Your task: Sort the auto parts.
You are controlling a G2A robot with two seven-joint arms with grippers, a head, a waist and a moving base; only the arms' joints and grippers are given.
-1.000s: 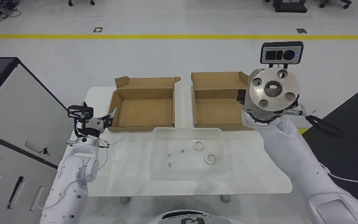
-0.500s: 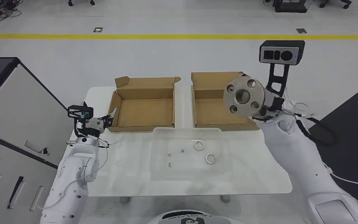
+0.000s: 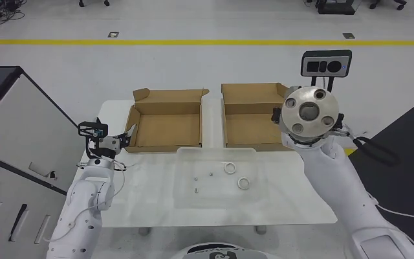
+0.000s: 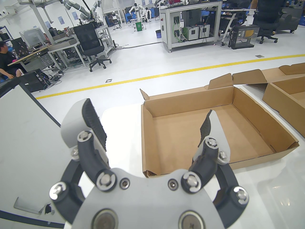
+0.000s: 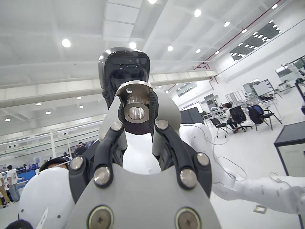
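Note:
My right gripper (image 5: 137, 110) is shut on a round metal flange hub (image 5: 135, 110), held high and tilted upward toward the ceiling. From above, the flange hub (image 3: 311, 114) shows its disc face with several holes, hanging over the right edge of the right cardboard box (image 3: 249, 129). My left gripper (image 4: 152, 127) is open with nothing in it, beside the left cardboard box (image 4: 207, 129) at the table's left end; the left gripper (image 3: 119, 141) sits near that box's left wall (image 3: 131, 128). A clear tray (image 3: 187, 154) holds two metal rings (image 3: 229, 168) (image 3: 243, 183) and a few small parts (image 3: 196, 190).
Both cardboard boxes stand open at the back of the white table (image 3: 291, 201). A grey cabinet (image 3: 29, 129) stands off the table's left side. A black panel (image 3: 394, 139) is at the right.
The right arm swung the flange hub left over the right box, then back to the right, and its disc face has turned. The left arm has not moved.

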